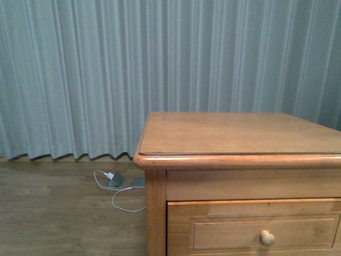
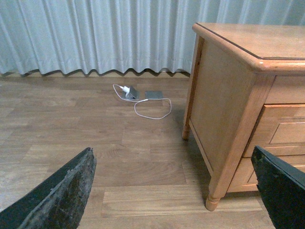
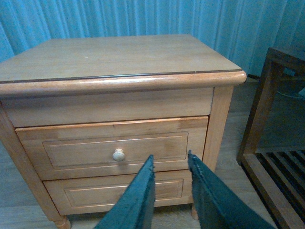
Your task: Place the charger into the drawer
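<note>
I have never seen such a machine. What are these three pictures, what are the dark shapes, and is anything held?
This is a robot with two arms. One picture comes from a camera on its body; the others from cameras on each wrist. The dark shapes are gripper fingers: the left gripper stands wide open, the right gripper has a narrow gap, both empty. They face a wooden nightstand whose top drawer is closed. No charger with a black cable shows; only a white-cabled plug lies on the floor.

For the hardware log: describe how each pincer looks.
The left pincer has wide, wedge-shaped black fingers with a rough, scuffed greyish surface. The right pincer has slim, tapering dark teal-black fingers with matte faces. No cables, markings or sleeves show.
</note>
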Available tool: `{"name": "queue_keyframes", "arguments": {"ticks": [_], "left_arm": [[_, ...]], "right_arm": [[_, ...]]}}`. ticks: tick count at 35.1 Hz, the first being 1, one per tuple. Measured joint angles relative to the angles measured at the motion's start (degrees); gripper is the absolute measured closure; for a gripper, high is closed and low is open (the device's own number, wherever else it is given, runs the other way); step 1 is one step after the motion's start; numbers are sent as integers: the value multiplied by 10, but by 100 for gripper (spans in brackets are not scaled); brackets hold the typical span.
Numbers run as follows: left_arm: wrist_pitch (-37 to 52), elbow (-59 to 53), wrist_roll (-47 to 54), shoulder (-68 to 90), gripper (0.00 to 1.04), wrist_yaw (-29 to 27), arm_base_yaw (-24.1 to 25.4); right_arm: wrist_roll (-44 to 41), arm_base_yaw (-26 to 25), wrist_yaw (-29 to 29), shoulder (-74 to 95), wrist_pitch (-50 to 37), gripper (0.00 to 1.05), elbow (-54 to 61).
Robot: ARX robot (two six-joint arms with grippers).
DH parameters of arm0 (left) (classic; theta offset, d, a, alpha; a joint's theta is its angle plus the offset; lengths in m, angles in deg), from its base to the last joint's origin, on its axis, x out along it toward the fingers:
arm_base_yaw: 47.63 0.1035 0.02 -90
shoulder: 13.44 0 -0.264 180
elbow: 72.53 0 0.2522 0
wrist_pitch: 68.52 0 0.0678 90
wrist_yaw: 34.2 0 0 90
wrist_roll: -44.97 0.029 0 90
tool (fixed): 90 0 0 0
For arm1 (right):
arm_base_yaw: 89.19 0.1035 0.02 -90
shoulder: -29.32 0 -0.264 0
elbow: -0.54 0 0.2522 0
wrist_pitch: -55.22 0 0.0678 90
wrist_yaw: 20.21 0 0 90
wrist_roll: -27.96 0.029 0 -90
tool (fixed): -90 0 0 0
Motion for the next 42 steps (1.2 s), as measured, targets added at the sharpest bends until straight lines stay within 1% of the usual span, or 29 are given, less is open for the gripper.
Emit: {"name": "queue_keyframes", "arguments": {"ticks": [1,4,5,18,26,27,28,29,31,42], "left_arm": [[0,0,0,0,6,0,0],[0,0,0,0,6,0,0],[0,0,0,0,6,0,0],[0,0,0,0,6,0,0],[0,0,0,0,6,0,0],[0,0,0,0,6,0,0],[0,0,0,0,6,0,0],[0,0,0,0,6,0,0],[0,0,0,0,6,0,0],[0,0,0,0,6,0,0]], "right_arm": [[0,0,0,-4,2,84,2],[-2,0,1,-22,10,100,7],[-3,0,1,-26,12,103,8],[-5,0,1,-93,42,103,43],[-5,0,1,-122,68,103,43],[-5,0,1,-140,88,103,43],[-5,0,1,-170,134,103,43],[-5,0,1,-196,162,103,43],[-5,0,1,-218,166,103,43],[-5,0,1,-219,169,103,43]]}}
